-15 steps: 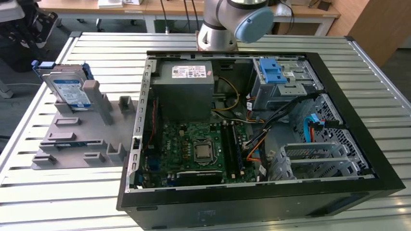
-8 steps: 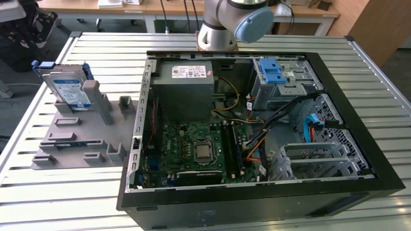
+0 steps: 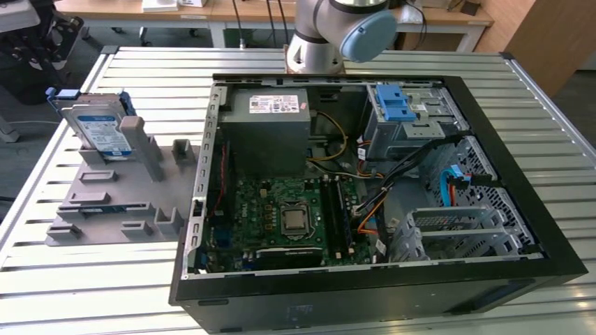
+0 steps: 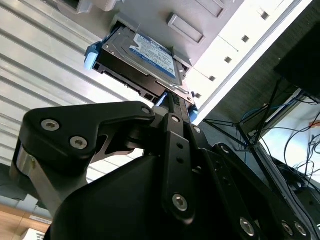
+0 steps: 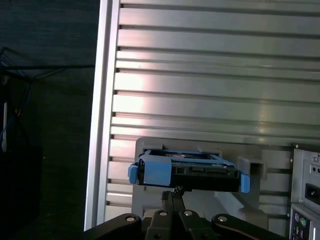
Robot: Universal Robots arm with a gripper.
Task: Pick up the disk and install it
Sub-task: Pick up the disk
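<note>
Hand [image 5: 172, 191] first: its black fingers are drawn in tight against each other, with nothing between them. In both wrist views the tips [image 4: 171, 99] sit just at the near edge of the disk [image 5: 187, 172]. I cannot tell whether they touch it.

In the exterior view, the disk [image 3: 102, 132] stands on edge in a grey holder [image 3: 121, 202]. It is tilted back a little, and its white-and-blue label faces the camera. Blue rails run along its sides, and in the first wrist view they show as blue corners on either end of the dark edge. The second wrist view catches the label side of the disk [image 4: 142, 57] seated in the holder's slot.

The holder lies flat on the slatted metal desk [image 3: 93, 279], at the exterior view's left of an open computer case [image 3: 521, 293] and just beside it. Inside the case are a green motherboard [image 3: 279, 209], a grey power supply [image 3: 270, 115] with a white sticker, and a metal drive cage with a blue latch piece [image 3: 403, 105] on top.

The arm's [image 3: 336, 31] grey column and pale blue joint cap rise at the far edge of the desk, behind the case.
</note>
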